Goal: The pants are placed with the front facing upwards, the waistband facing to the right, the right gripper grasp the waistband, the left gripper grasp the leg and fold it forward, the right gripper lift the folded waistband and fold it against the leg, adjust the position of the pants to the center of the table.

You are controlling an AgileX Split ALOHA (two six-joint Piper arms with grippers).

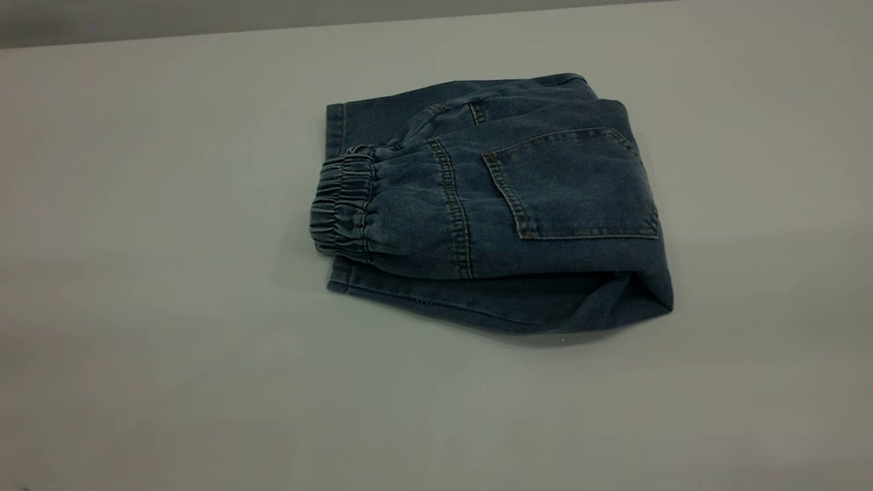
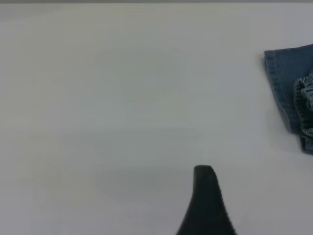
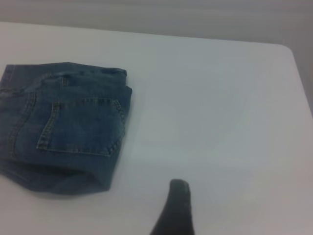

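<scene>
- One pair of pants [image 1: 505,204], folded.
- One gathered waistband [image 1: 341,208] on it.
- One square back pocket [image 1: 573,184].
- One counter [image 1: 150,273].
- Two grippers, one black finger of each in view: left gripper [image 2: 205,205], right gripper [image 3: 175,210].

Dim, even light; soft shadow under the pants [image 1: 491,204]; wrist views perhaps slightly blurred.

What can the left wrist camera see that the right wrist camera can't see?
Only the left wrist view shows the gathered waistband and the left pincer's black finger, with bare table between them.

Only the right wrist view shows the square back pocket, the folded edge of the pants and the right pincer's dark finger.

Both show the folded blue denim pants lying on the white table, with neither pincer touching them.
</scene>
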